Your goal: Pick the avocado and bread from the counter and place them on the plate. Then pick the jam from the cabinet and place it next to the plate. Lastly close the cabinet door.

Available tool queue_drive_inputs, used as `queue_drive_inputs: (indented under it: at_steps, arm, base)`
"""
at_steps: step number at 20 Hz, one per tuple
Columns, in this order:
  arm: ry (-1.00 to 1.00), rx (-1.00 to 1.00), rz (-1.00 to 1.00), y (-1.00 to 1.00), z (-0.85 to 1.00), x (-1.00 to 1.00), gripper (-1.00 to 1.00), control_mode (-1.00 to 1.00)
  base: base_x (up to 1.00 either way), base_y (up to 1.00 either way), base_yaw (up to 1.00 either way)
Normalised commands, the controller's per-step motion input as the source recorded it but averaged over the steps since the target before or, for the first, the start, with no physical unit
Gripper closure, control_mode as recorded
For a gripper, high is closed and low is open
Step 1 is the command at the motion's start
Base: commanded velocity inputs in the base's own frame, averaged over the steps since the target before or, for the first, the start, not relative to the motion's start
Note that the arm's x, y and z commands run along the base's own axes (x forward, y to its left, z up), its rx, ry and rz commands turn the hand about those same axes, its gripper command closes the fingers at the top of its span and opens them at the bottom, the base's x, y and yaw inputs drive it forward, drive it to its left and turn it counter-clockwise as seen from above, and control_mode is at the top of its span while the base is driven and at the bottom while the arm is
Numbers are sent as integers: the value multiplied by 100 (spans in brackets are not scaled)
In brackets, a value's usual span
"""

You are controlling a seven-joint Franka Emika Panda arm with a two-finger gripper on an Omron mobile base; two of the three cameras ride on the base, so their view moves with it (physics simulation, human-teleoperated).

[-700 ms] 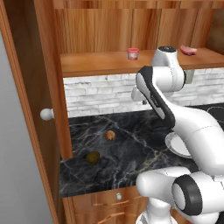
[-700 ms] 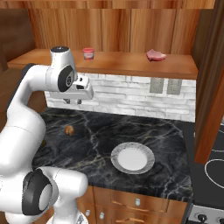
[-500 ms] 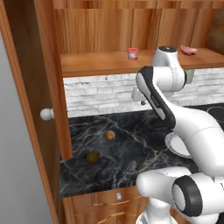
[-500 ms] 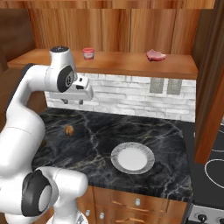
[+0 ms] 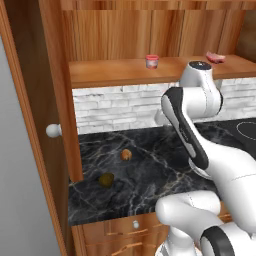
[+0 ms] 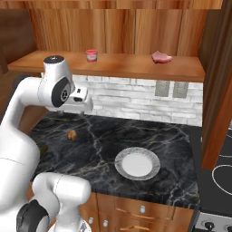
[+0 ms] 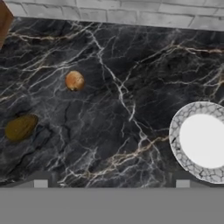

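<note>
Change: a little is seen; the arm is held slightly lower than before, nothing is yet lifted.
Avocado (image 7: 20,127): dull olive lump, near the worktop's (image 7: 131,65) left front edge.
Bread (image 7: 75,81): smooth orange-brown ball, behind it.
Plate (image 7: 178,146): shallow, speckled rim, right, empty.
Fingers: spread wide, nothing held.

on the black marble table (image 7: 131,65) the avocado (image 7: 20,127), the bread (image 7: 75,81) and the plate (image 7: 202,141) are laid apart; the jam (image 6: 91,55) and a pink lump (image 6: 161,57) are carried by the wooden shelf (image 6: 127,68).
</note>
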Motion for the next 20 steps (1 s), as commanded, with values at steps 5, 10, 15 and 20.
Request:
queue_drive_inputs:
  at_steps: [5,10,15,20]
  arm:
    - [-3,8,0,0,-32,-26,-100,-100]
    - [0,5,0,6,-27,-5,-100,-100]
    - [0,0,0,23,-27,1,-100,-100]
    - [0,0,0,33,-25,12,-100,-100]
  base:
    - [0,0,0]
    - [0,0,0]
    - [0,0,0]
    - [0,0,0]
